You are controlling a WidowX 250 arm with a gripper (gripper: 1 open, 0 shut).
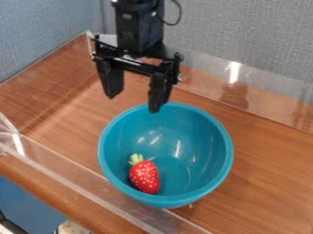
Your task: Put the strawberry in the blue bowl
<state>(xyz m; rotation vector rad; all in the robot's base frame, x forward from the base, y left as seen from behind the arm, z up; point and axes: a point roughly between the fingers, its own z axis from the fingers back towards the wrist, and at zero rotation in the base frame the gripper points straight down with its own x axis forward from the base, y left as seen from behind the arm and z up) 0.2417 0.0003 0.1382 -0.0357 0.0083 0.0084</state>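
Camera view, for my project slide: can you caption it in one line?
Strawberry resting inside the blue bowl, with the open, empty gripper above the bowl's far rim.

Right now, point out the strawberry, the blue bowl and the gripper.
strawberry (145, 175), camera view, middle of its red body.
blue bowl (208, 131), camera view, inner right wall.
gripper (132, 90), camera view, between its open fingertips.

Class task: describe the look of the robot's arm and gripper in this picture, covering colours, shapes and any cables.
The gripper is all black: a boxy wrist block above a flat crossbar, with two long, straight fingers hanging from it. A thin dark cable loops beside the wrist. No markings are visible.
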